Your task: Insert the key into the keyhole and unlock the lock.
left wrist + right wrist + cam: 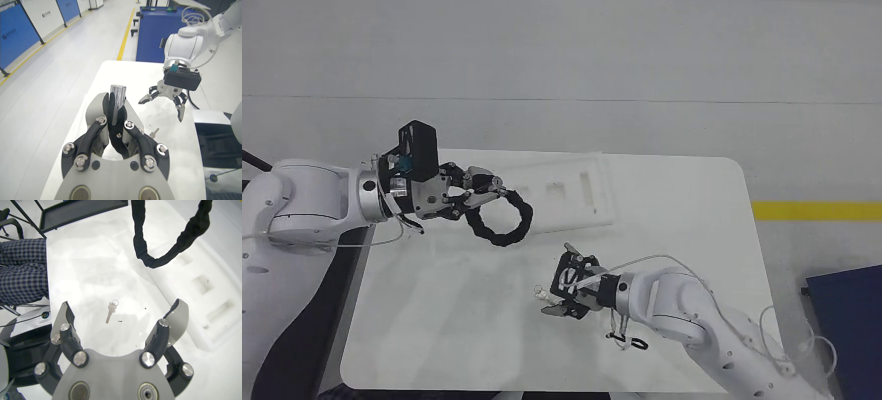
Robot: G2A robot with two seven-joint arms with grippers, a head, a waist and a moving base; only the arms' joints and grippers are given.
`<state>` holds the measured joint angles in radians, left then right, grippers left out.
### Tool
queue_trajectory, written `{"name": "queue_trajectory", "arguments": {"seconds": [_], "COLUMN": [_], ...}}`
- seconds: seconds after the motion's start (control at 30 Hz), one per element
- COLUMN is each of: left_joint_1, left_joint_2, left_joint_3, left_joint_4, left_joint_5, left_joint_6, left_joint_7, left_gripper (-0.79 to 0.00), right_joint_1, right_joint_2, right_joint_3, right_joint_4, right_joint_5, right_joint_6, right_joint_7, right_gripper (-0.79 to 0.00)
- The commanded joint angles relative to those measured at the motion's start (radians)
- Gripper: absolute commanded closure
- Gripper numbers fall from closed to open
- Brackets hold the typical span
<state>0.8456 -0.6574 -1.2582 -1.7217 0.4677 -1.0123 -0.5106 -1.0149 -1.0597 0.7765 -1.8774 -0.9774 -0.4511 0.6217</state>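
Note:
My left gripper [485, 190] is raised over the table's left side, shut on the lock. The lock's chrome cylinder [118, 100] sticks out between the fingers, and its black cable loop [504, 228] hangs below. A small silver key [111, 312] on a thin ring lies flat on the white table. My right gripper [121, 303] hovers well above the key, open, with the key between and below its fingers. In the left wrist view the key [154, 132] lies on the table below the right gripper [161, 107].
A white foam tray [572, 190] with cut-out slots lies at the back of the table [692, 250], behind the hanging cable loop [151, 260]. Bare table surface stretches right of the right arm.

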Motion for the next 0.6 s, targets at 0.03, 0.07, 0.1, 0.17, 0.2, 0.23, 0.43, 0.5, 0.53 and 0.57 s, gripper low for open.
{"name": "queue_trajectory", "arguments": {"seconds": [0.03, 0.07, 0.1, 0.17, 0.2, 0.23, 0.43, 0.5, 0.53, 0.57], "left_joint_1": [-0.005, -0.006, -0.005, -0.001, 0.002, 0.005, 0.028, 0.028, 0.028, 0.028], "left_joint_2": [0.029, 0.037, 0.045, 0.06, 0.067, 0.074, 0.117, 0.117, 0.117, 0.117], "left_joint_3": [-0.007, -0.009, -0.01, -0.011, -0.011, -0.01, -0.014, -0.014, -0.014, -0.014], "left_joint_4": [0.028, 0.036, 0.04, 0.044, 0.044, 0.043, 0.045, 0.045, 0.045, 0.045], "left_joint_5": [-0.036, -0.046, -0.053, -0.075, -0.082, -0.09, -0.141, -0.141, -0.141, -0.141], "left_joint_6": [0.0, 0.0, 0.0, 0.0, 0.0, 0.0, 0.0, 0.0, 0.0, 0.0], "left_joint_7": [-0.018, -0.019, -0.02, -0.014, -0.015, -0.017, -0.028, -0.028, -0.028, -0.028], "left_gripper": [0.0, 0.0, 0.0, 0.0, 0.0, 0.0, 0.0, 0.0, 0.0, 0.0], "right_joint_1": [0.057, 0.073, 0.085, 0.107, 0.115, 0.121, 0.158, 0.175, 0.184, 0.192], "right_joint_2": [-0.023, -0.03, -0.037, -0.051, -0.058, -0.064, -0.101, -0.114, -0.121, -0.128], "right_joint_3": [-0.053, -0.069, -0.086, -0.117, -0.131, -0.145, -0.212, -0.229, -0.237, -0.246], "right_joint_4": [0.056, 0.071, 0.087, 0.115, 0.127, 0.137, 0.22, 0.254, 0.268, 0.281], "right_joint_5": [-0.019, -0.027, -0.032, -0.042, -0.048, -0.053, -0.074, -0.071, -0.072, -0.075], "right_joint_6": [0.0, -0.001, 0.0, 0.003, 0.006, 0.008, 0.001, -0.005, -0.008, -0.011], "right_joint_7": [0.012, 0.016, 0.02, 0.03, 0.033, 0.033, 0.038, 0.035, 0.036, 0.036], "right_gripper": [-0.785, -0.785, -0.785, -0.785, -0.785, -0.785, -0.785, -0.773, -0.742, -0.736]}}
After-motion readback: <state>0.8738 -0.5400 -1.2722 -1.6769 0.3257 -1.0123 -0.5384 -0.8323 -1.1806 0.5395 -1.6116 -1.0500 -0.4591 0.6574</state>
